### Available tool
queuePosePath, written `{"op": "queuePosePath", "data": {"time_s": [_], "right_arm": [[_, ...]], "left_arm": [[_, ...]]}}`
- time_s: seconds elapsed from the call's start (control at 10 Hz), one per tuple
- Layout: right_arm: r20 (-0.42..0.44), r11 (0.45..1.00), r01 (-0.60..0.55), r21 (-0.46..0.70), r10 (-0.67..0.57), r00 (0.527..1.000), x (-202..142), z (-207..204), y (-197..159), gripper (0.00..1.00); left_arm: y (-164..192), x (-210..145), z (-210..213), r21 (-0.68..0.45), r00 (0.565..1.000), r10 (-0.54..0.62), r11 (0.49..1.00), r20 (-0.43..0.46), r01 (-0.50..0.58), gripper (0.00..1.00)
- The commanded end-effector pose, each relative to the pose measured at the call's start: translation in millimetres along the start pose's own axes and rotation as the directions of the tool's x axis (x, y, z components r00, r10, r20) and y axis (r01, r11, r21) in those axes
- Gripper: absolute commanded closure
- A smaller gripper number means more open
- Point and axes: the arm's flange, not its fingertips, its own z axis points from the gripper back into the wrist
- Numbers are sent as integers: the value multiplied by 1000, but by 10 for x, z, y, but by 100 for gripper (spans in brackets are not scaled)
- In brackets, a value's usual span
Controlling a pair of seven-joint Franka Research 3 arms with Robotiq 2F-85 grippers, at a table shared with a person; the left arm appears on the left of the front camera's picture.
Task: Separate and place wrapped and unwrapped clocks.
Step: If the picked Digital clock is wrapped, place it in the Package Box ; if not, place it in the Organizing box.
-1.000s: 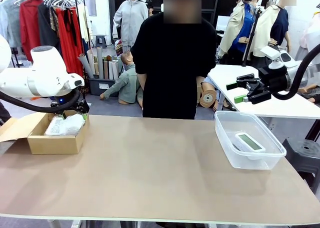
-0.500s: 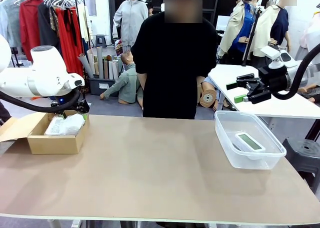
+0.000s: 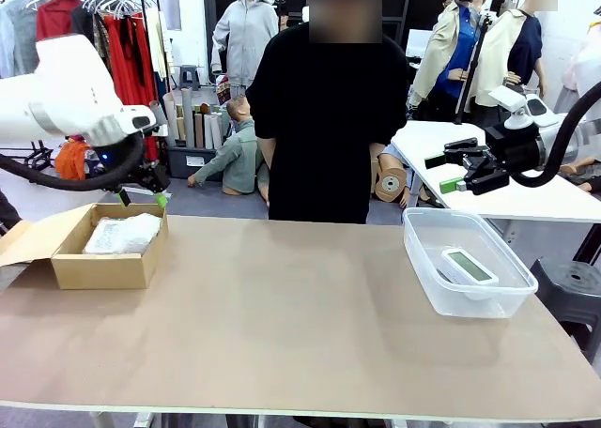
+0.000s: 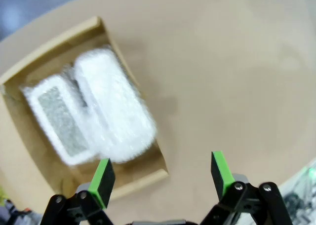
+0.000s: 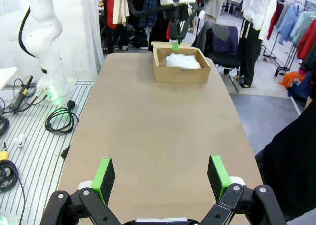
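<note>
L gripper (image 4: 163, 178) hangs above the box (image 3: 99, 268) at table L end, jaws wide, nothing between the pads; its wrist view looks straight down past the box's near wall. Inside lie two wrapped bundles (image 4: 116, 106) side by side, touching; one shows a grey patch (image 4: 59, 119) through the wrap, the clock's screen, too blurred to read. Box thus serves as the wrapped-clock station. R gripper (image 5: 160, 178) is held off the table at R, beyond the tub (image 3: 418, 250), jaws wide and empty, clear of the work area. Bare clock (image 3: 469, 267) lies flat in the clear tub, screen up: the unwrapped station. Table (image 3: 282, 325) between box and tub is bare. Person (image 3: 324, 118) stands at far side, hands not visible. Judged: sorting looks complete.
</note>
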Motion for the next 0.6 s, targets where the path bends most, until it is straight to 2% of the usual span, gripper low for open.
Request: {"op": "queuePosePath", "data": {"time_s": [0.0, 0.1, 0.2, 0.3, 0.4, 0.5], "right_arm": [[1, 1000, -4, 0, 4, 1000, 20, 7, 7, 0], [1, 1000, -4, 0, 4, 1000, 20, 7, 7, 0], [1, 1000, -4, 0, 4, 1000, 20, 7, 7, 0], [1, 1000, -4, 0, 4, 1000, 20, 7, 7, 0], [1, 1000, -4, 0, 4, 1000, 20, 7, 7, 0], [1, 1000, -4, 0, 4, 1000, 20, 7, 7, 0]], "left_arm": [[49, -168, 230, -76, 983, -164, 985, -82, 158, 0], [13, -218, 340, -181, 939, -338, 929, -62, 322, 0], [64, -207, 458, -305, 868, -496, 831, -31, 465, 0], [135, -141, 473, -325, 815, -578, 762, 53, 561, 0], [159, -121, 494, -298, 721, -666, 661, 191, 689, 0], [165, -95, 504, -299, 659, -689, 589, 300, 751, 0]]}}
